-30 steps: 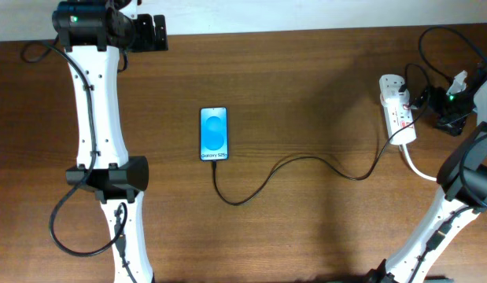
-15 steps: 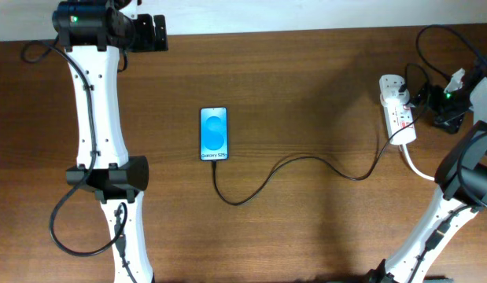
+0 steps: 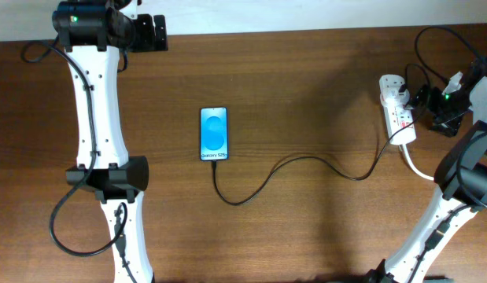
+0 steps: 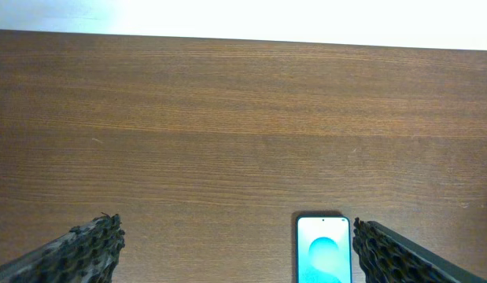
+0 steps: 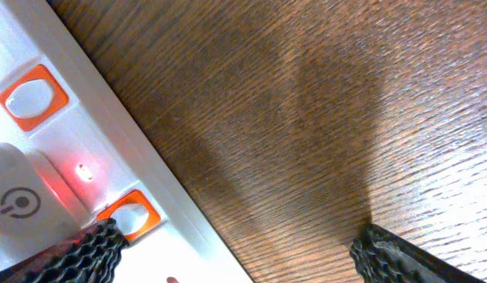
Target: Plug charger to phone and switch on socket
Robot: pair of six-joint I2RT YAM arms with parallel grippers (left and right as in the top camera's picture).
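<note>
The phone [image 3: 214,134] lies flat mid-table with its blue screen lit; its top edge also shows in the left wrist view [image 4: 323,250]. The thin black charger cable [image 3: 290,163] runs from the phone's lower end in a loop to the white socket strip [image 3: 397,110] at the right. In the right wrist view the socket [image 5: 62,149] shows orange-red switches and a small red light glowing. My right gripper [image 5: 235,251] is open, its left finger over the strip by a switch. My left gripper [image 4: 235,251] is open and empty at the table's far left edge.
A white adapter [image 3: 392,86] sits plugged into the strip's far end. The thick white cord [image 3: 420,169] leaves the strip toward the right arm. Black robot cables [image 3: 432,47] loop at the back right. The table's back edge meets a white wall.
My right gripper has shifted left, closer over the socket strip. The left arm, phone and cable have not moved.
</note>
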